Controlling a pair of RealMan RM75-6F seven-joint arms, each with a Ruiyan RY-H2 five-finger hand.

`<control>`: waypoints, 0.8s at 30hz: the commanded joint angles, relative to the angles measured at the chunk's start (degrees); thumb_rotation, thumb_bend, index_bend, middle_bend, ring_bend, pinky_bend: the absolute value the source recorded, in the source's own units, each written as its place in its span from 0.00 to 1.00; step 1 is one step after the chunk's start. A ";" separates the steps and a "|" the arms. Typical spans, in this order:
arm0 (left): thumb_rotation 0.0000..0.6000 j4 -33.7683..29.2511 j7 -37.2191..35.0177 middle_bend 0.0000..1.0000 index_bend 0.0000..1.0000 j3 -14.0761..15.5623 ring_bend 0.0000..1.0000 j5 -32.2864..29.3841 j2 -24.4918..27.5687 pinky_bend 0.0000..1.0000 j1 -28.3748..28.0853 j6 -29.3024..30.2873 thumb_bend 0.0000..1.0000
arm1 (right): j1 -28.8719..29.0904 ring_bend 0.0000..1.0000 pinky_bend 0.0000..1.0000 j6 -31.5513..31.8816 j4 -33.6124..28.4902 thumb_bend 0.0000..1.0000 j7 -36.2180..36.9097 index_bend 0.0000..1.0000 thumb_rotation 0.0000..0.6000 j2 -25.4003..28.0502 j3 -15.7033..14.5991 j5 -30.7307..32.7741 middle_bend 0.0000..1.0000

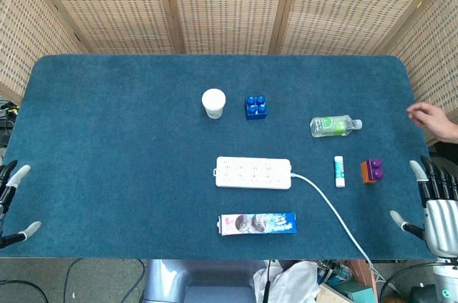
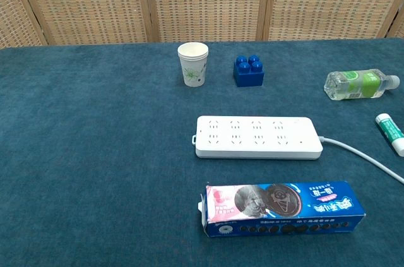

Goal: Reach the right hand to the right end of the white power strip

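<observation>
The white power strip (image 1: 253,172) (image 2: 257,137) lies flat near the middle of the blue table, its cord (image 1: 336,217) (image 2: 366,156) running off its right end toward the front edge. My right hand (image 1: 434,201) hovers over the table's front right corner, fingers spread and holding nothing, well to the right of the strip's right end. At the front left edge my left hand (image 1: 11,199) is also open with its fingers apart. Neither hand shows in the chest view.
Behind the strip stand a paper cup (image 1: 213,102) (image 2: 193,64) and a blue block (image 1: 255,107) (image 2: 249,71). A biscuit box (image 1: 257,223) (image 2: 283,209) lies in front. A bottle (image 1: 333,125), white tube (image 1: 339,171) and purple-orange block (image 1: 372,170) lie right. A person's hand (image 1: 433,120) reaches in.
</observation>
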 commanded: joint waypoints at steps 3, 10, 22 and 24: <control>1.00 0.03 0.15 0.00 0.00 -0.03 0.00 -0.12 -0.03 0.00 0.04 0.00 0.00 | 0.02 0.00 0.04 -0.11 0.10 0.00 -0.05 0.00 1.00 -0.05 -0.06 -0.01 0.00; 1.00 -0.09 0.55 0.00 0.00 0.02 0.00 -0.14 -0.10 0.00 -0.30 -0.74 0.00 | 0.50 0.00 0.06 -0.92 0.03 0.00 -0.50 0.00 1.00 -0.28 0.09 0.19 0.00; 1.00 -1.15 2.65 0.00 0.00 -1.30 0.00 -3.28 -0.63 0.00 -1.26 -2.38 0.00 | 10.94 0.89 1.00 -15.10 0.05 0.67 0.44 0.07 1.00 -1.67 1.31 -1.59 0.85; 1.00 -1.37 3.22 0.00 0.00 -1.56 0.00 -3.81 -0.84 0.00 -1.42 -2.57 0.00 | 14.37 0.93 1.00 -21.05 -0.76 0.80 3.93 0.14 1.00 -1.18 1.61 -0.68 0.88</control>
